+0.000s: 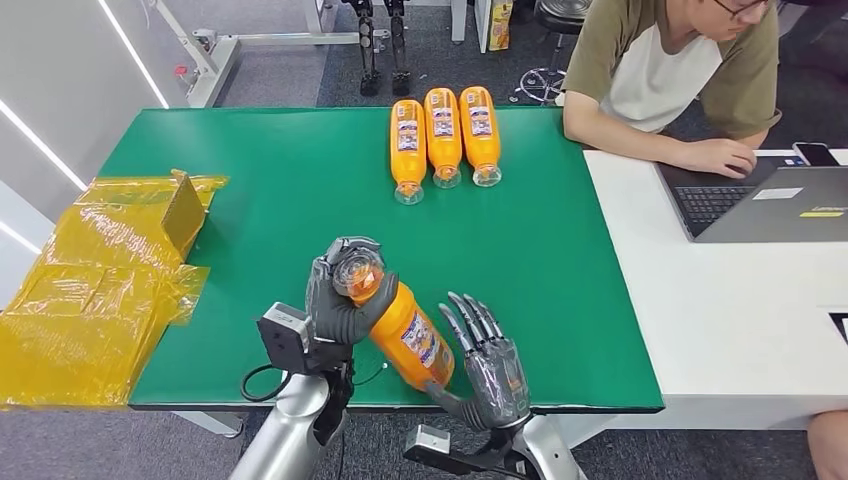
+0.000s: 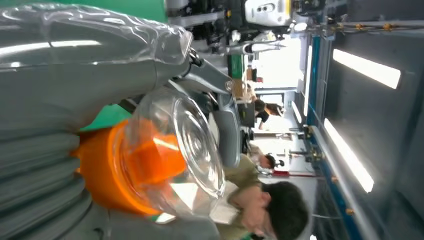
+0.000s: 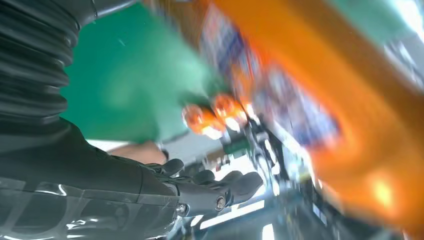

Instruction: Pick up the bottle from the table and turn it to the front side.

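Note:
An orange bottle with a clear cap and a blue-and-white label is held tilted above the front edge of the green table. My left hand grips its cap end. In the left wrist view the clear cap sits close against the left hand. My right hand is at the bottle's lower end, fingers straight and spread, thumb beside the base. The right wrist view is blurred, with the bottle close over the right hand.
Three more orange bottles lie side by side at the table's far edge. Crumpled yellow plastic covers the left end. A person works at a laptop on the white table to the right.

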Robot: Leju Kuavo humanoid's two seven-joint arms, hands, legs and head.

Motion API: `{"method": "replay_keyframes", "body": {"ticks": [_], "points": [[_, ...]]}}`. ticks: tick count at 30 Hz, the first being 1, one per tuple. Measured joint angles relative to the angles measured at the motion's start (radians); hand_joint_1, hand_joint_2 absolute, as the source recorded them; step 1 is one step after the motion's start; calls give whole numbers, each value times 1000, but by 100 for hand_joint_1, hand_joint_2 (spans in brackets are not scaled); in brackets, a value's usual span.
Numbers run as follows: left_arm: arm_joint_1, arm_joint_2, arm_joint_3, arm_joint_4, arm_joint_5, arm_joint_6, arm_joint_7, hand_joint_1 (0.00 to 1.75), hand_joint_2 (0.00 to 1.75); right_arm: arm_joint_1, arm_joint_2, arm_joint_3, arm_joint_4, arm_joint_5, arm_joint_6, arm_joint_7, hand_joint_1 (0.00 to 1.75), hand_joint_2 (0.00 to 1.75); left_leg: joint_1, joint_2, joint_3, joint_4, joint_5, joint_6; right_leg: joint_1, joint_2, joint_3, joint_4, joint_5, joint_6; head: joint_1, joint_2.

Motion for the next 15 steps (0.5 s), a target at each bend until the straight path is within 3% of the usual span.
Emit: {"method": "replay_keyframes", "body": {"ticks": [3,10,15], "points": [[-2,6,0,-20,-55,82,45,175,175,-8,28,1,2,-59,-53,-46,0,175,0,0,0,0,0,0,0,0,0,0,0,0,0,0],[-9,41,16,-102,-170,256,93,175,175,-10,99,-15,7,-84,-57,-108,0,175,0,0,0,0,0,0,0,0,0,0,0,0,0,0],[-22,73,53,-194,-322,503,102,175,175,-7,124,-24,9,-100,-57,-119,0,175,0,0,0,0,0,-1,0,0,0,0,0,0,0,0]]}}
